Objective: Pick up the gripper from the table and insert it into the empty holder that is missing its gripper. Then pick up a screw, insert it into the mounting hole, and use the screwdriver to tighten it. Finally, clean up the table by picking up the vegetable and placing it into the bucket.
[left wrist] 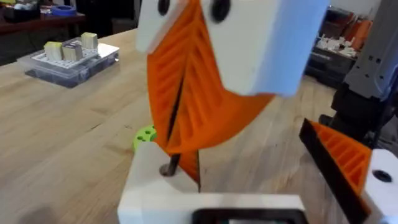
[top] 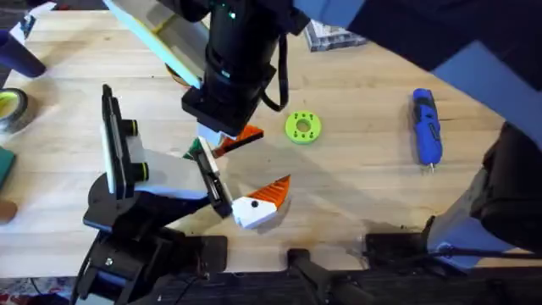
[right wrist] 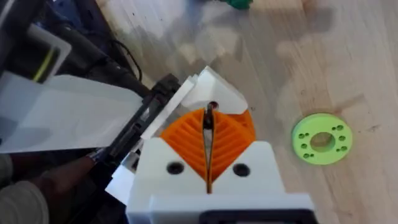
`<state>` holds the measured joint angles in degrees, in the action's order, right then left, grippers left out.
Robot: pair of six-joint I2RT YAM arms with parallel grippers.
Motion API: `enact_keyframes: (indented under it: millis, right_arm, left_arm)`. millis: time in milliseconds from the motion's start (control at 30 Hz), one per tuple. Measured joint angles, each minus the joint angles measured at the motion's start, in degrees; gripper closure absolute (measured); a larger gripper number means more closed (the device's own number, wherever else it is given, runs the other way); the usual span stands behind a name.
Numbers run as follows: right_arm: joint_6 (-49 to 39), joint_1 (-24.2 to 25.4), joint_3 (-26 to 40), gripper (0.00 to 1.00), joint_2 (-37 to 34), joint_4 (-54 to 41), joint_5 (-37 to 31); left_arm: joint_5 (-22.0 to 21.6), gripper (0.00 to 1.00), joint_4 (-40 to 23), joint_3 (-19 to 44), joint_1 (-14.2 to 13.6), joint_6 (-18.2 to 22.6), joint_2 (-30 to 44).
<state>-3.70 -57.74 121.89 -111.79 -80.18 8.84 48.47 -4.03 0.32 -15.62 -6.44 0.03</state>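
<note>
My right gripper (top: 222, 135) (right wrist: 208, 124) points down at my left gripper, its orange pads (left wrist: 205, 93) shut on a thin screw (right wrist: 209, 127) (left wrist: 169, 167). The screw's tip sits at a hole in the white gripper (right wrist: 214, 93), whose orange wedge (top: 246, 135) sticks out at the far end of the black holder (top: 212, 178) (right wrist: 146, 118). My left gripper (left wrist: 186, 190) is held up over the table. The blue screwdriver (top: 426, 125) lies far right on the table. Something green (right wrist: 239, 3) lies beyond; I cannot tell whether it is the vegetable. The bucket is hidden.
A second white-orange piece with a black dot (top: 258, 206) (left wrist: 348, 162) sits at the holder's near end. A green disc (top: 302, 127) (right wrist: 321, 138) lies right of the right gripper. A clear parts box (left wrist: 68, 59) stands at the back. A tape roll (top: 10, 110) lies far left.
</note>
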Motion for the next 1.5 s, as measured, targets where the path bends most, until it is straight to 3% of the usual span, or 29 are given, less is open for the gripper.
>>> enact_keyframes:
  millis: [1033,1100,1267,1333,1500]
  right_arm:
    - [-0.28,-0.22,0.00,0.976,-2.27,0.26,-2.49]
    - [-0.11,-0.22,0.00,0.804,-2.27,0.28,-2.85]
    - [0.69,0.80,0.11,0.055,-2.21,-0.22,-5.14]
    - [1.61,1.83,0.17,0.011,-2.16,-0.18,-5.09]
    - [2.49,3.45,1.91,0.006,-1.65,-1.10,-4.70]
  left_arm:
    - [-0.02,0.011,-0.02,0.00,0.02,-0.20,0.02]
    - [-0.02,0.011,-0.02,0.00,0.02,-0.20,0.00]
    - [-0.04,0.011,0.00,0.00,0.02,-0.22,0.00]
    - [0.00,0.011,0.00,0.00,0.00,-0.07,0.00]
    - [0.02,0.011,0.00,0.00,0.00,0.00,0.00]
